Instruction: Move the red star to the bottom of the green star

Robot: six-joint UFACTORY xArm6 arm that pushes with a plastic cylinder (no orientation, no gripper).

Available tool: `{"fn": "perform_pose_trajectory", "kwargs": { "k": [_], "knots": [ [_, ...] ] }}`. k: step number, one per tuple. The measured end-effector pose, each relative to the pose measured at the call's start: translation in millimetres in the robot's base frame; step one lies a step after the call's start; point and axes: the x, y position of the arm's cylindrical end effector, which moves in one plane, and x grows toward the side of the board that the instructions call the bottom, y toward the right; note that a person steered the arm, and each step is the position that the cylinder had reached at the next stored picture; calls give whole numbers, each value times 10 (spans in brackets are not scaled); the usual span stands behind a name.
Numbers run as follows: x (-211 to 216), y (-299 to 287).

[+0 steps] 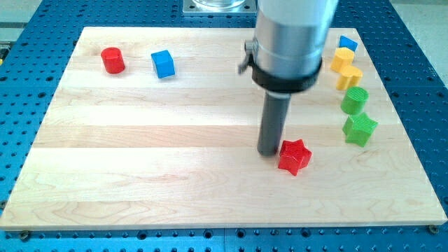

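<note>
The red star (294, 156) lies on the wooden board (140, 168), right of centre toward the view's bottom. My tip (268, 152) stands on the board right against the star's left side; whether it touches cannot be told. The green star (360, 129) lies near the board's right edge, to the right of and slightly above the red star, about a block's width of bare board between them.
A green cylinder (354, 100) sits just above the green star, then two yellow blocks (348, 76) (342, 59) and a blue block (347, 43) going up the right edge. A red cylinder (112, 60) and a blue cube (163, 64) sit at top left.
</note>
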Motion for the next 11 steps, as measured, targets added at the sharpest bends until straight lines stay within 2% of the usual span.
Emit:
{"fn": "perform_pose_trajectory", "kwargs": {
  "k": [1,2,3,4,5,6,7,8,9,10,11],
  "knots": [
    [225,0],
    [215,624],
    [38,285],
    [-155,481],
    [-12,723],
    [148,628],
    [152,1135],
    [64,1119],
    [25,626],
    [-474,-489],
    [-1240,-1833]
  ]
}}
